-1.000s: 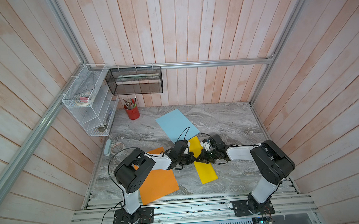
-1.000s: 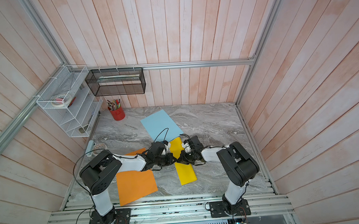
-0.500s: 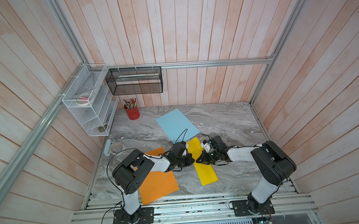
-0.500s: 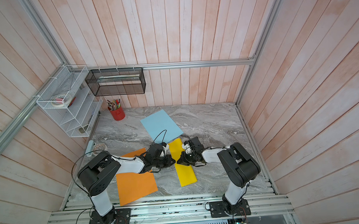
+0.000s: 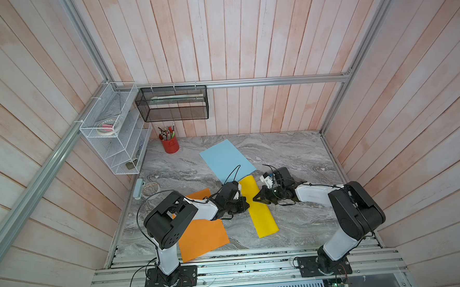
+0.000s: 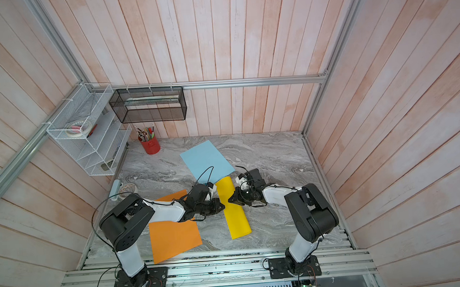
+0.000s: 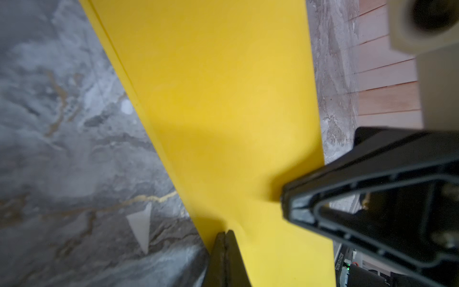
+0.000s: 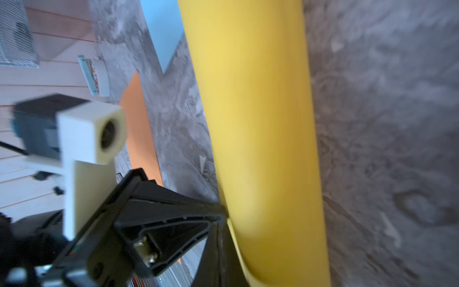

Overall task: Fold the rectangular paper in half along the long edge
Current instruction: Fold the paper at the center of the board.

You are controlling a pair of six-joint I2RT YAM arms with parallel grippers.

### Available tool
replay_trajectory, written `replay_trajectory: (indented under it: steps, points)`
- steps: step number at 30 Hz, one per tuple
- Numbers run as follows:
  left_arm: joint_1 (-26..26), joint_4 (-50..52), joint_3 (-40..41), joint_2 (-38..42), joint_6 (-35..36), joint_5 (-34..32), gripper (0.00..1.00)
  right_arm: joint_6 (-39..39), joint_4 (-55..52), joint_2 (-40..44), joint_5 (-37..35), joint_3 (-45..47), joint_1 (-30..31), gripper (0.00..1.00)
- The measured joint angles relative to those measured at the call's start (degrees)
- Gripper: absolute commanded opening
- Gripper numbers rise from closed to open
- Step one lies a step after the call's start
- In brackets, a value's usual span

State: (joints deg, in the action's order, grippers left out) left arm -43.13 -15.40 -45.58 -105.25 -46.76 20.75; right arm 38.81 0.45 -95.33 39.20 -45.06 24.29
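**Yellow paper** (image 5: 262, 218): smooth matte sheet, doubled lengthwise into a narrow strip. It lies mid-table on the grey veined marble top (image 5: 291, 151), between the two arms.

**Left gripper** (image 5: 245, 205): black, wedge-shaped, jaws closed, tip at the strip's long edge.

**Right gripper** (image 5: 255, 199): black, jaws closed, tip raised above the strip's upper face. Whether the left gripper pinches the sheet cannot be told.

**Blue paper** (image 5: 224, 160), **orange paper** (image 5: 201, 237): flat single sheets nearby.

**Views:** both wrist views show the two layered edges. Only the right wrist view shows the fold rounded and uncreased. Only the top views show the strip's full length.
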Motion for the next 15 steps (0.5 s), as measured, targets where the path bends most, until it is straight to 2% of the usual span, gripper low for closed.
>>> replay_trajectory:
  steps: [5, 15]
  points:
    - [0.00, -0.02, 0.00, -0.07, 0.00, 0.02, 0.00, -2.34, -0.79, -0.15, 1.64, -1.33, -3.93, 0.00]
    - [0.00, -0.61, 0.00, -0.39, 0.00, 0.42, 0.00, -5.05, -1.62, -2.49, 2.49, 0.76, -5.99, 0.00]
